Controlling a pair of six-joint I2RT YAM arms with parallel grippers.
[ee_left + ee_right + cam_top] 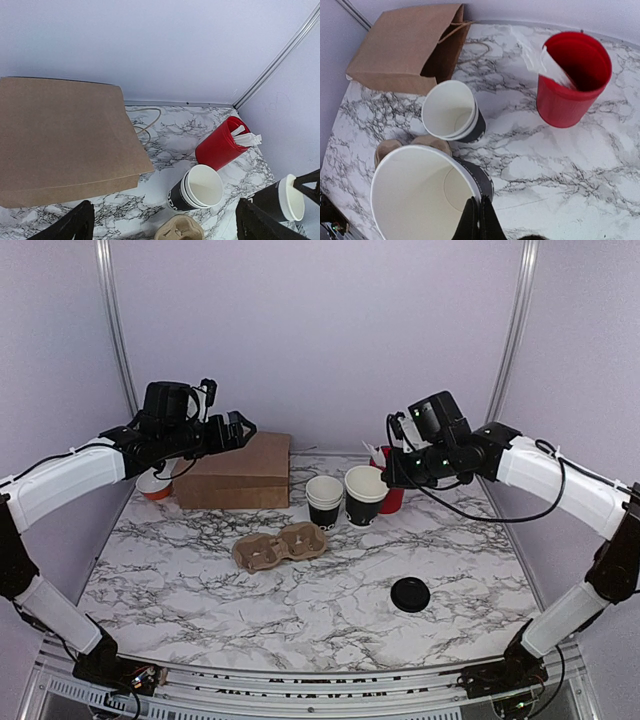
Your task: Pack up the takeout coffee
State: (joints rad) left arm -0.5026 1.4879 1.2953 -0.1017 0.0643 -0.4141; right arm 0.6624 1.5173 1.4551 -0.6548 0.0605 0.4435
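Now, coffee cup (pixel 365 496): black paper outside, white rim and white inside, narrowing toward its base. It is open-topped, and my right wrist view looks straight down to its pale bottom. Any lettering on its side is too small for me to read.
Where the cup is: toward the far edge of the table (pixel 200 580), a little right of the middle, just beside the stack of cups (pixel 324 500). Its base hangs well above the table.
Lid (pixel 410 594): round, black and flat on the marble, right of the middle and nearer the near edge, well apart from the cup.
Right claw (pixel 480 222): pinched tight on the cup's rim, one finger inside the wall and one outside.
Left claw (pixel 164 210): spread wide with nothing in it, up over the paper bag (pixel 240 470).
Paper bag: brown, lying on its side by the far edge, left of the middle, with its mouth toward the cups.
Red cup (pixel 392 498): at the far edge, just behind my held cup, with wrapped white pieces sticking out of it.
Cup carrier (pixel 280 546): pulp-brown with two wells, in the middle of the table, just nearside of the stack.
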